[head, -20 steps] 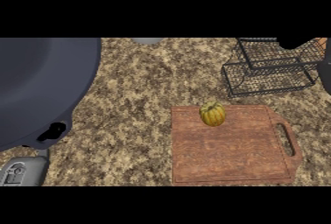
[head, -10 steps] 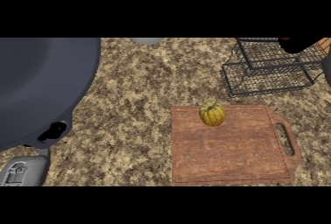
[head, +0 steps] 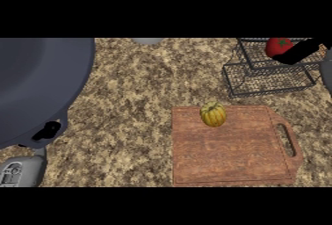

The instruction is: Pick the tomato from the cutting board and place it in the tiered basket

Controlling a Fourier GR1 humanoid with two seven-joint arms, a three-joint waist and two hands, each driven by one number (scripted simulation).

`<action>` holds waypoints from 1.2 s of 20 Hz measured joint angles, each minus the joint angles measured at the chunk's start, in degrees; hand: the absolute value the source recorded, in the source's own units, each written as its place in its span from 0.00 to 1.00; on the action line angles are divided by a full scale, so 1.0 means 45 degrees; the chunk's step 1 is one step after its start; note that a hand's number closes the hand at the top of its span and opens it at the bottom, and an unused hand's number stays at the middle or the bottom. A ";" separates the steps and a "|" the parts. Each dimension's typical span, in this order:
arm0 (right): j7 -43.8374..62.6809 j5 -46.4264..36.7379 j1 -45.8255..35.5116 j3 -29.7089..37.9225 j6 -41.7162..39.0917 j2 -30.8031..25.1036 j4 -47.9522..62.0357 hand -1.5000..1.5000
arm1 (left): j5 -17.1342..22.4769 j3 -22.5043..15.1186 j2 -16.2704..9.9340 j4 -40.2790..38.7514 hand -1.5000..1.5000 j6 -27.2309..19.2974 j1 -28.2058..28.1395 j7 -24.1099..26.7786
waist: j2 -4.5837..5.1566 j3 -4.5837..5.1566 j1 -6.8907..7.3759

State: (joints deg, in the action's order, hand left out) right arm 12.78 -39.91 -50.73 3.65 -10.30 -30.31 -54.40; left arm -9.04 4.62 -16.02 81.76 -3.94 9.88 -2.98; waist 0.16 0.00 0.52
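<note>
Item one, nearest: our left hand (head: 47, 130) showed as a small black shape at the lower left, beside the rim of a large dark grey pan (head: 39, 83); we could not tell how its fingers stood. Item two: a wooden cutting board (head: 233, 149) with a handle slot on its right side lay flat on the speckled desk (head: 130, 101). Item three: a yellow-green ribbed squash (head: 213, 114) stood upright near the board's far edge. Item four, farthest: a black wire tiered basket (head: 269, 77) stood at the upper right. Above its upper tier our right hand (head: 299, 51) held the red tomato (head: 279, 46), fingers closed against it, well apart from the board.
</note>
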 measured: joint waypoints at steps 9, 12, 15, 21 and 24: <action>-0.0830 0.1287 0.0335 0.1748 0.1271 0.0250 -0.0343 0.00 | -0.0080 0.0006 0.0139 0.0357 0.50 0.0097 -0.0453 0.0053 | -0.0032 0.0006 -0.0057; -0.0860 0.1678 0.0000 0.2357 0.1413 -0.0100 -0.0444 0.00 | -0.0079 0.0047 0.0109 0.0492 0.50 0.0160 -0.0313 -0.0170 | -0.0033 0.0003 -0.0057; -0.0428 0.2083 0.0059 0.2926 0.1218 -0.0583 -0.0869 0.00 | -0.0176 0.0062 0.0215 0.0367 0.50 0.0076 -0.0423 0.0023 | -0.0049 0.0008 -0.0112; 0.0806 0.3495 0.0534 0.4459 -0.0233 -0.1931 -0.1292 0.00 | -0.0091 0.0286 0.0119 0.0265 0.50 0.0221 -0.0493 0.0099 | -0.0076 0.0011 -0.0221; 0.0811 0.4372 0.1188 0.5347 -0.1432 -0.2943 -0.1198 0.00 | -0.0130 0.0262 0.0151 0.0471 0.50 0.0223 -0.0611 -0.0044 | -0.0082 0.0007 -0.0258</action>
State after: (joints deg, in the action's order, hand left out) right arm 16.43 -20.23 -45.38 27.72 -16.74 -43.55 -59.79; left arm -9.62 5.80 -15.34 83.88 -2.94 7.13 -3.18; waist -0.21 0.04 -0.63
